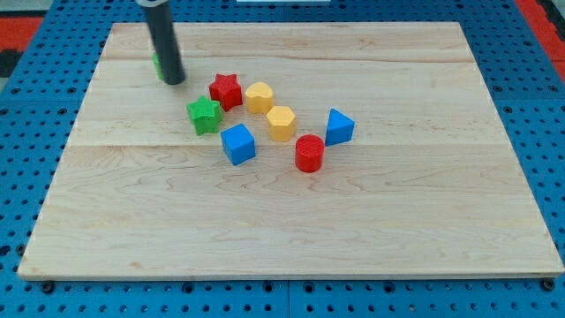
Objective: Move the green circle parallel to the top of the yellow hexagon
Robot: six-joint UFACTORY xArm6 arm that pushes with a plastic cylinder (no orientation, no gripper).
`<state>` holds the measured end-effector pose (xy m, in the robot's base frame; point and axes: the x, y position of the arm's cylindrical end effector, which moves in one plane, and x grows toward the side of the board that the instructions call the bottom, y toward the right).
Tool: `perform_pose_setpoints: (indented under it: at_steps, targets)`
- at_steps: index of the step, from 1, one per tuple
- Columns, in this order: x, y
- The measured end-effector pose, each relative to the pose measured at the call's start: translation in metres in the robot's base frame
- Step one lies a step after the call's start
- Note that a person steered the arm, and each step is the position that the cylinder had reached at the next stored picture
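My rod comes down from the view's top left and my tip (173, 81) rests on the board. The green circle (157, 64) is almost wholly hidden behind the rod; only a green sliver shows at its left edge, touching or very near the tip. The yellow hexagon (281, 122) lies near the board's middle, well to the right and below the tip. A second yellow block (259, 96), rounder in shape, sits just up-left of the hexagon.
A red star (226, 90) and a green star (204, 115) lie right of and below the tip. A blue cube (237, 143), a red cylinder (309, 153) and a blue angular block (339, 127) surround the hexagon. The wooden board (424, 221) lies on a blue pegboard.
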<state>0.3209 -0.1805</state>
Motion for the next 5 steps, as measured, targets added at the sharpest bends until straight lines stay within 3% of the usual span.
perform_pose_setpoints:
  at_steps: [2,4,5]
  targets:
    - [-0.026,-0.001]
    - [-0.051,-0.089]
    - [-0.073,-0.056]
